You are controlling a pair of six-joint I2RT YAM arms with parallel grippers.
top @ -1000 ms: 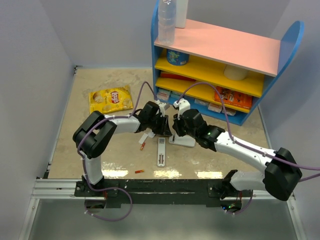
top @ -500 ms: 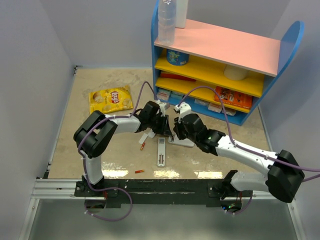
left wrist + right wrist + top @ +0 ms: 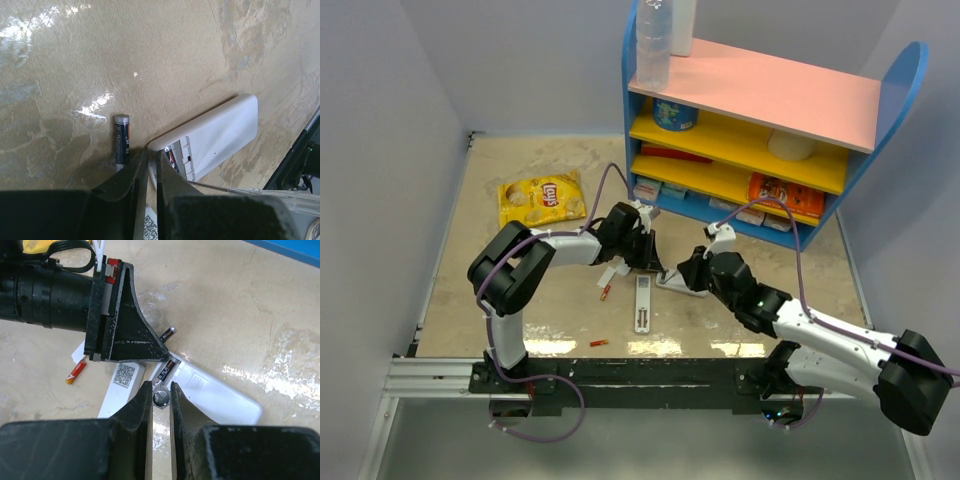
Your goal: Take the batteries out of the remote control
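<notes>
top external view: the tan desk [image 3: 500,160] carries a blue shelf [image 3: 770,95] with a pink top at its far right. both arms reach in to the middle of the desk. a yellow chips bag [image 3: 542,198] lies far left. a wide white slab device [image 3: 215,135] lies flat, its open compartment toward the left gripper [image 3: 151,154], whose jaws are narrow with only a thin slit between them and nothing seen in it. the slim remote control [image 3: 642,305] lies flat just left of the slab, pointing at the near edge. the right gripper [image 3: 160,389] has its jaws pinched on a clear-handled screwdriver. a dark battery [image 3: 122,139] lies beside the slab's corner. the batteries [image 3: 605,293] are out on the desk, one red-orange cell just left of the remote, the other cell [image 3: 599,343] nearer the front edge.
</notes>
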